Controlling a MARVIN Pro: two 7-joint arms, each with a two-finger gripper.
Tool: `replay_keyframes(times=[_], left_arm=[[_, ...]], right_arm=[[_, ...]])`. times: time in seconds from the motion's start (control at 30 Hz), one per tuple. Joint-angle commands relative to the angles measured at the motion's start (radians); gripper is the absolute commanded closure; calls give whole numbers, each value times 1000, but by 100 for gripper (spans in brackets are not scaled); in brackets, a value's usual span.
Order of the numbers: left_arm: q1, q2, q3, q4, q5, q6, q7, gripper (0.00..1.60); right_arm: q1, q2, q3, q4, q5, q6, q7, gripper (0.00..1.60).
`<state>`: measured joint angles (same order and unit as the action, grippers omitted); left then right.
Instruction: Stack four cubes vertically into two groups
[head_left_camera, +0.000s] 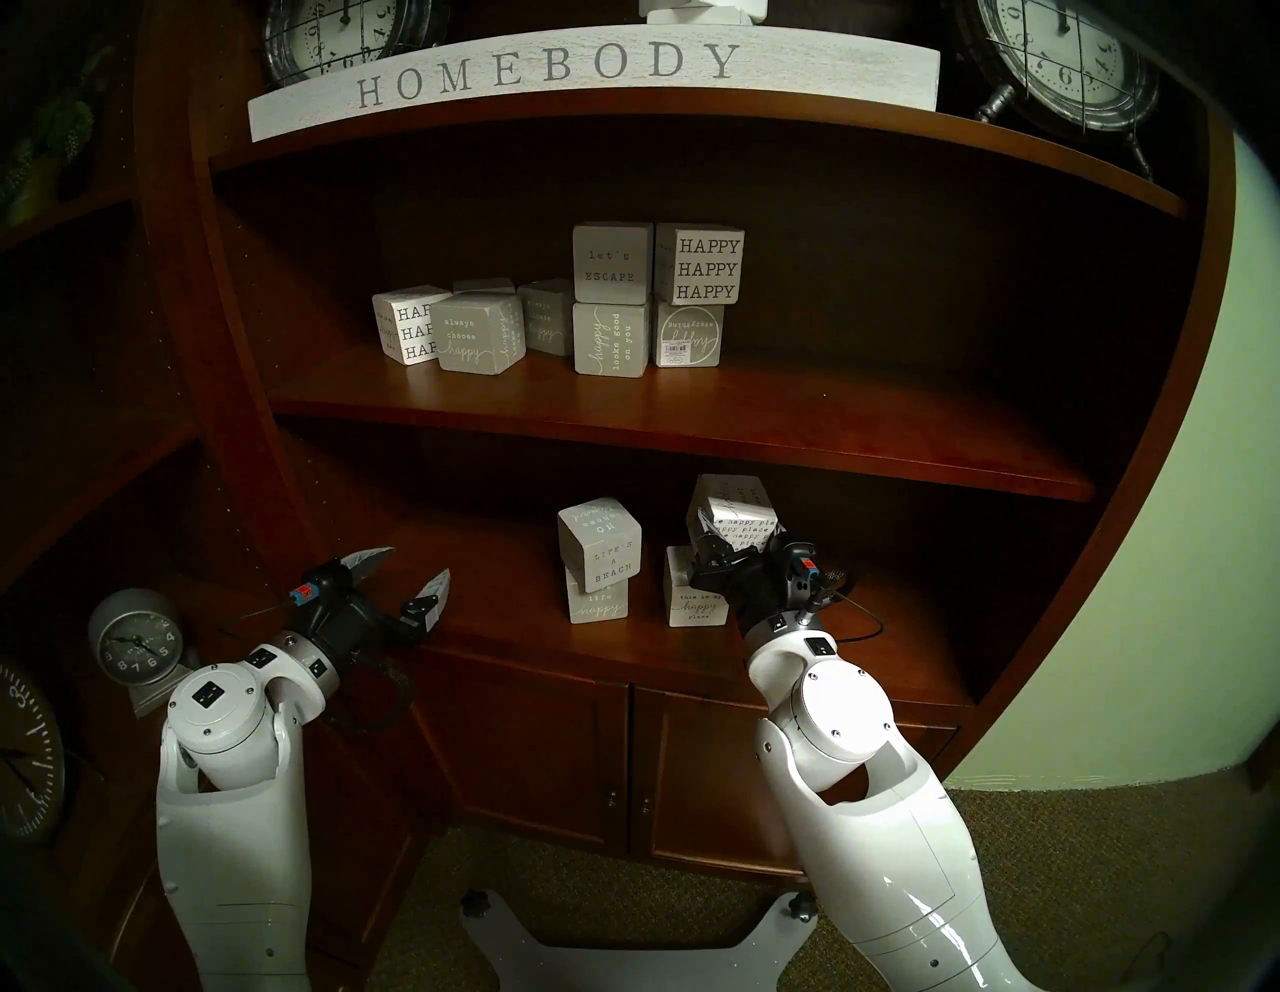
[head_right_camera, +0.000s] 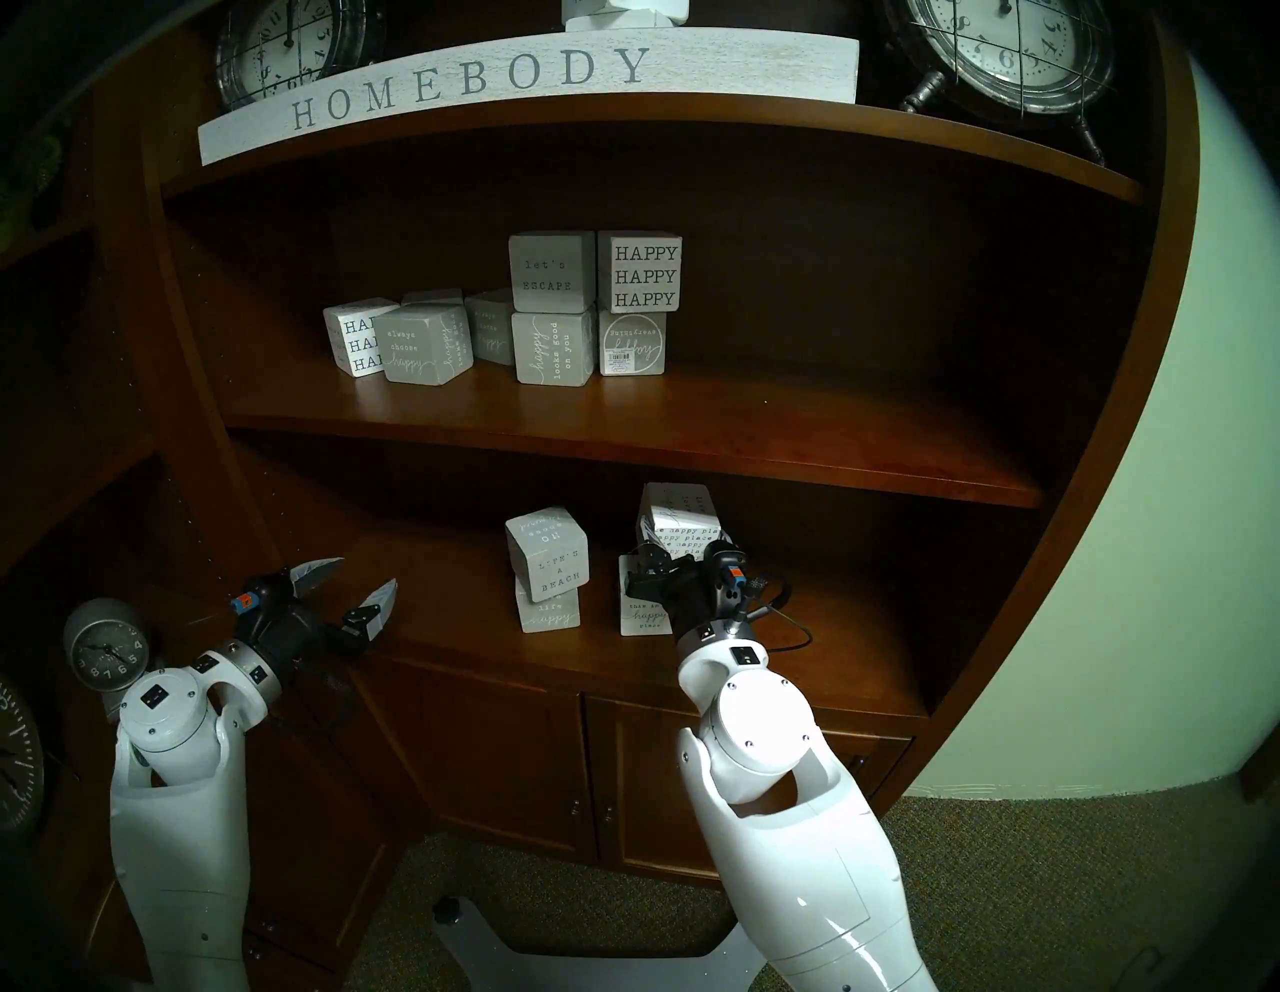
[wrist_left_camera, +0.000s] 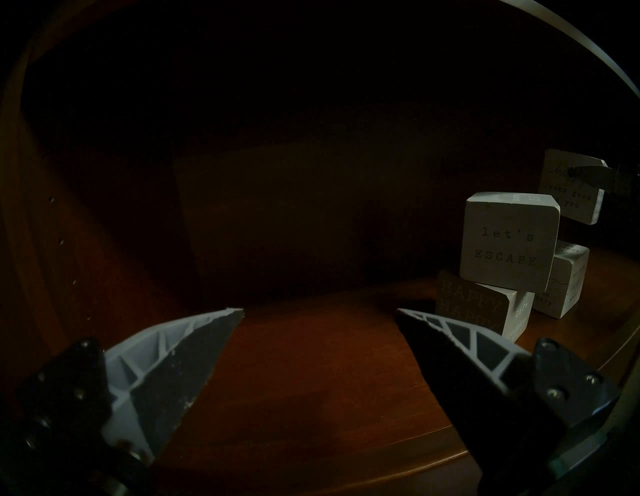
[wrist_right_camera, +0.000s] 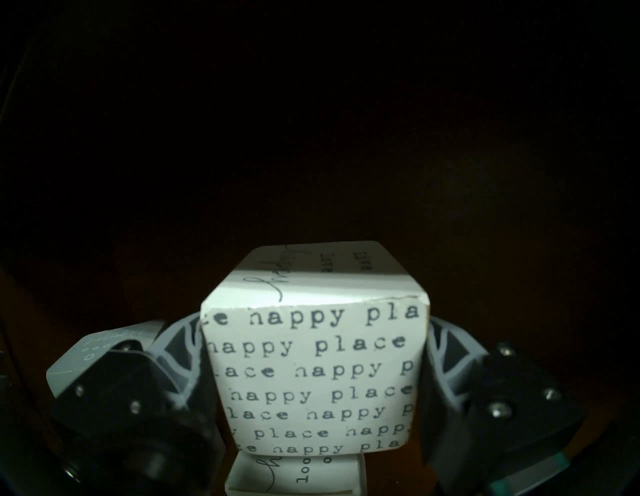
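Now I am holding the "happy place" cube (wrist_right_camera: 313, 377) in my right jaws (head_left_camera: 738, 547), closed on its two sides, just above the "my happy place" cube (head_left_camera: 692, 601) on the lower shelf (head_left_camera: 512, 623). The grey pair is already standing beside it, the BEACH cube (head_left_camera: 601, 551) sitting skewed on the "live life" cube (head_left_camera: 597, 601). I am judging that I should square the faces and lower straight before letting go. My left jaws (head_left_camera: 409, 578) are hanging wide open and empty, well apart.

left end effector (head_left_camera: 405, 578) spread, right end effector (wrist_right_camera: 313, 374) clamped
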<state>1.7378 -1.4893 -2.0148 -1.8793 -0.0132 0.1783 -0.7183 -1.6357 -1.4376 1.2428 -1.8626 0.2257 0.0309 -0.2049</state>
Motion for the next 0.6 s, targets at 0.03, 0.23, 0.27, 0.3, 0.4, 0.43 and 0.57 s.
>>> replay_keyframes(times=[0.03, 0.23, 0.27, 0.3, 0.4, 0.43, 0.57], left_arm=[[-2, 2, -1, -20, 1, -1, 1, 0], [-2, 2, -1, -20, 1, -1, 1, 0], [-2, 2, -1, -20, 1, -1, 1, 0], [-2, 2, -1, -20, 1, -1, 1, 0], [-2, 2, -1, -20, 1, -1, 1, 0], [-2, 2, -1, -20, 1, -1, 1, 0], [-2, 2, -1, -20, 1, -1, 1, 0]], right_arm=[[4, -12, -16, -33, 1, -6, 2, 160], [2, -13, -25, -24, -3, -7, -1, 160], [2, -13, -26, -21, -3, -8, -2, 160], [3, -13, -26, -16, -4, -9, -2, 160], [5, -12, -26, -3, -5, -14, -1, 160], [6, -12, -26, 0, -5, -14, -2, 160], [8, -12, -25, 5, -5, -13, -2, 160]])
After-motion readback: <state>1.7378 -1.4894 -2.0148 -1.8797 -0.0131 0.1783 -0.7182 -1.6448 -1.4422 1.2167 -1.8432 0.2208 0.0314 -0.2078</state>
